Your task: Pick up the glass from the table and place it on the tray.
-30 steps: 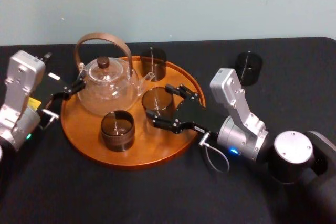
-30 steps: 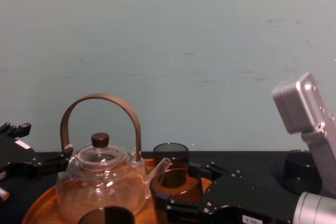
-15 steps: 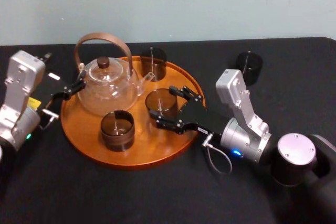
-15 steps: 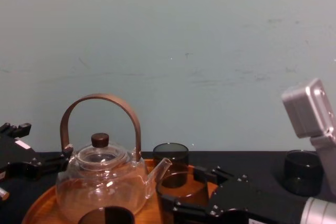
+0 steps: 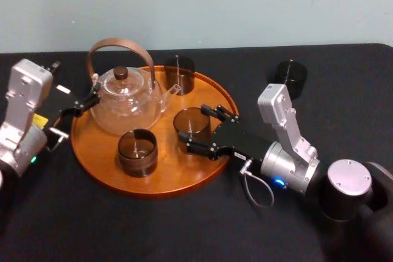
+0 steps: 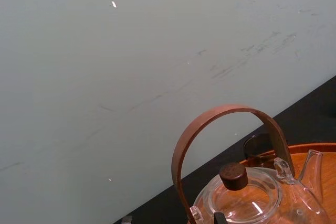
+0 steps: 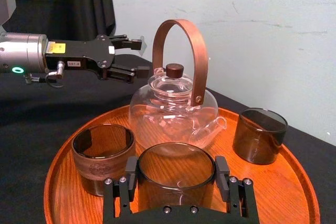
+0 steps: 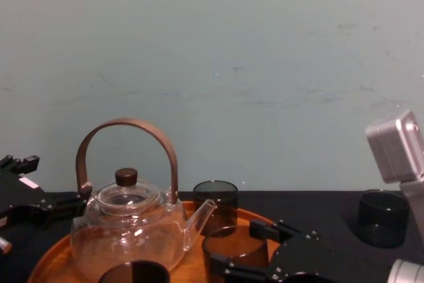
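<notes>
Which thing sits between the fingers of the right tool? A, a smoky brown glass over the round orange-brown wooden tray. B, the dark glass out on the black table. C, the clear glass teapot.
A: the right tool has one finger on each side of the smoky brown glass, over the round orange-brown wooden tray.

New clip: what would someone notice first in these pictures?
The round orange-brown tray at centre bears a glass teapot with a brown arched handle. The right hand grips a smoky glass at the tray's right side; the left hand sits open beside the teapot. One dark glass stands on the black table, far right.
</notes>
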